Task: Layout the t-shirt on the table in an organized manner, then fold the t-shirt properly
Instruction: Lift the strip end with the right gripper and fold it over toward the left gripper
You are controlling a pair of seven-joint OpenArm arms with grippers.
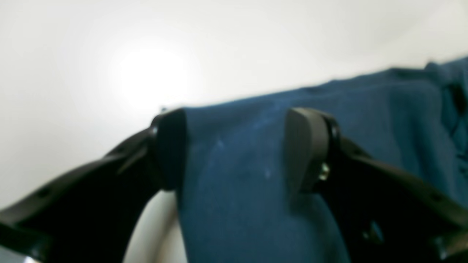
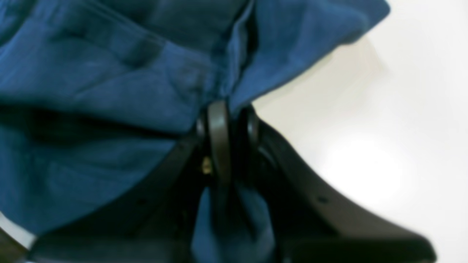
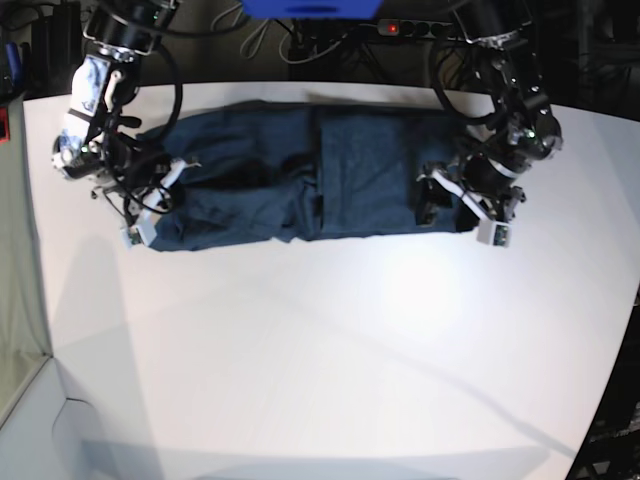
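The dark blue t-shirt (image 3: pixel 340 170) lies as a long folded band across the far part of the white table (image 3: pixel 330 350). At the band's right end, my left gripper (image 3: pixel 450 205) stands open. In the left wrist view its two fingers straddle the t-shirt's edge (image 1: pixel 237 212), and the left gripper (image 1: pixel 237 146) grips nothing. At the band's left end, my right gripper (image 3: pixel 160 195) is raised above the table. In the right wrist view the right gripper (image 2: pixel 234 109) is shut on a pinched ridge of the t-shirt (image 2: pixel 91 91), and cloth bunches around the fingers.
Cables and a power strip (image 3: pixel 392 27) with a red light lie beyond the table's far edge, next to a blue object (image 3: pixel 310 8). The table's curved edge (image 3: pixel 622 330) runs down the right. Bare white table (image 3: pixel 300 400) spreads in front of the shirt.
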